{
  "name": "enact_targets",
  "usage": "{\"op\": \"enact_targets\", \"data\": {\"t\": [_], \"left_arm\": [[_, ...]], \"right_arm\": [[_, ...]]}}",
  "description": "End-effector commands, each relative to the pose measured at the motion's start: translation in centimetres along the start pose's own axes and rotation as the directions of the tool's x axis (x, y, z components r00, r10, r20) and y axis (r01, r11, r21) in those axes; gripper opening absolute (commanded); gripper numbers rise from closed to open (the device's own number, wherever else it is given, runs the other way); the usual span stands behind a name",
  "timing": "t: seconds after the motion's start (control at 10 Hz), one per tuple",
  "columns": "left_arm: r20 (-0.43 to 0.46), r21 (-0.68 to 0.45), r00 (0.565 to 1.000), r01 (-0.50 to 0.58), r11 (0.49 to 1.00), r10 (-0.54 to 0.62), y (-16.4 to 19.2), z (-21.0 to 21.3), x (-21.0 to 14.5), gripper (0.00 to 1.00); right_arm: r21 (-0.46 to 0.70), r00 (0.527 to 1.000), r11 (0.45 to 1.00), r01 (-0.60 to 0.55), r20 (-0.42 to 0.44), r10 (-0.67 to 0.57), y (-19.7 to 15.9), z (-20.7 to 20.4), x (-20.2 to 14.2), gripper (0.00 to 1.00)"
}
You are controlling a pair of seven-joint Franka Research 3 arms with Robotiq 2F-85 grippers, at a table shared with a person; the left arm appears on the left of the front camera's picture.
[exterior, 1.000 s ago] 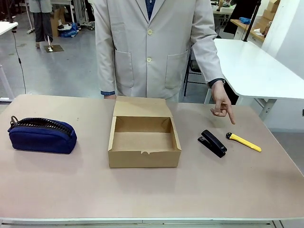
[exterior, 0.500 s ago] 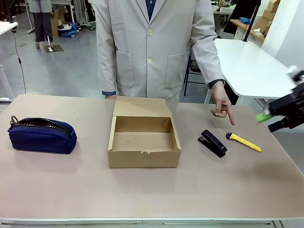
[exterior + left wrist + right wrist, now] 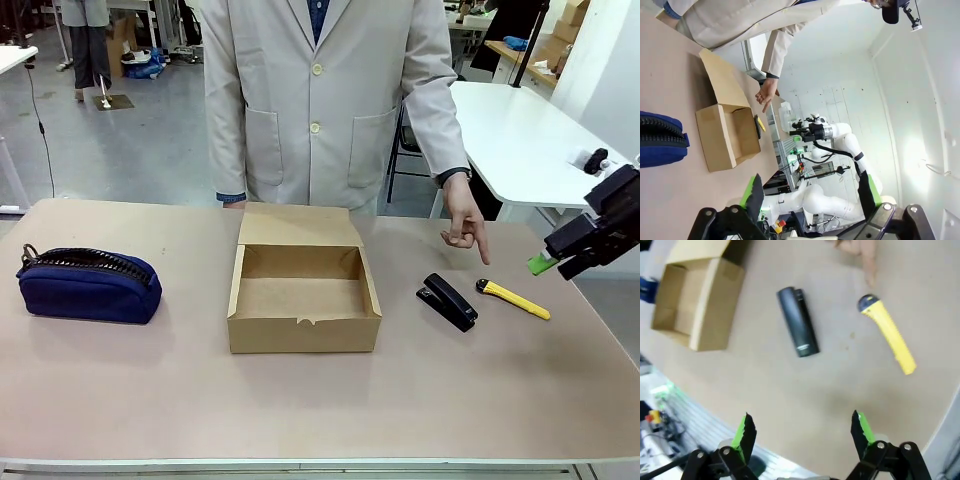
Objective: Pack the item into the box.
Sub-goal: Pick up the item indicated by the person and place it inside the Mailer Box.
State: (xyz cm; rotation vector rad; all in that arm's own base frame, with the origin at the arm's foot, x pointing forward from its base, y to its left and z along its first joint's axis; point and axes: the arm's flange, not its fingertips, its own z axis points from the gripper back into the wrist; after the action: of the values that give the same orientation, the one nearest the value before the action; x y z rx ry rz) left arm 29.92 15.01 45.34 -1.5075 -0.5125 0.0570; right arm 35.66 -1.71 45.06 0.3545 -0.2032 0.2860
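**A:** What is new on your side?

**B:** Your right pincer [image 3: 556, 266] has come in over the right edge of the table [image 3: 300, 410]. A second ago no arm was over it. Half a second ago the pincer hung at the very edge, and now it sits a little nearer the work. Nothing on the table has moved.

**A:** Is it carrying anything?

**B:** No. Its jaws stand fully apart with bare table showing between the green pads, and they hold nothing. Your left pincer [image 3: 809, 190] is also wide open and empty, raised well clear of the things.

**A:** Where is the item from there?

**B:** The item [image 3: 513, 299] lies flat on the table, below your right pincer and just to its left, not touching it. From the wrist it lies ahead of the pincer at a slant, nearer one finger than the other. A person's hand [image 3: 464, 222] points down at its dark-capped end, close to it. I cannot tell whether the finger touches it. The stapler [image 3: 448, 301] lies farther left of the pincer, near the item but apart from it. The box [image 3: 303, 332] sits well beyond the stapler with its flap back and nothing inside.

**A:** So what does that mean for you?

**B:** I judge the approach has begun and the grasp has not. You need to descend and turn the wrist so the jaws span the stick's narrow width. Mind the pointing hand and the stapler, then carry the item leftward to the box.
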Motion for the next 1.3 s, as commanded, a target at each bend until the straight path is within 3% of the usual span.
{"op": "enact_targets", "data": {"t": [0.0, 0.2, 0.4, 0.6, 1.2], "left_arm": [[0.010, -0.025, 1.000, 0.024, 0.999, -0.024, -0.2, 0.0, 0.1, 1.00], [0.010, -0.025, 1.000, 0.024, 0.999, -0.024, -0.2, 0.0, 0.1, 1.00], [0.010, -0.025, 1.000, 0.024, 0.999, -0.024, -0.2, 0.0, 0.1, 1.00], [0.010, -0.025, 1.000, 0.024, 0.999, -0.024, -0.2, 0.0, 0.1, 1.00], [0.010, -0.025, 1.000, 0.024, 0.999, -0.024, -0.2, 0.0, 0.1, 1.00]], "right_arm": [[-0.172, 0.981, 0.966, -0.194, -0.026, 0.193, -2.2, -2.7, 1.3, 1.00], [-0.238, 0.969, 0.940, -0.246, -0.059, 0.239, -5.3, -4.4, 1.8, 1.00], [-0.112, 0.954, 0.951, -0.287, -0.123, 0.273, -7.7, -6.7, 2.7, 1.00], [-0.063, 0.937, 0.943, -0.328, -0.151, 0.316, -9.3, -9.6, 4.0, 1.00], [-0.032, 0.919, 0.931, -0.363, -0.179, 0.352, -11.5, -14.1, 6.3, 1.00]]}}
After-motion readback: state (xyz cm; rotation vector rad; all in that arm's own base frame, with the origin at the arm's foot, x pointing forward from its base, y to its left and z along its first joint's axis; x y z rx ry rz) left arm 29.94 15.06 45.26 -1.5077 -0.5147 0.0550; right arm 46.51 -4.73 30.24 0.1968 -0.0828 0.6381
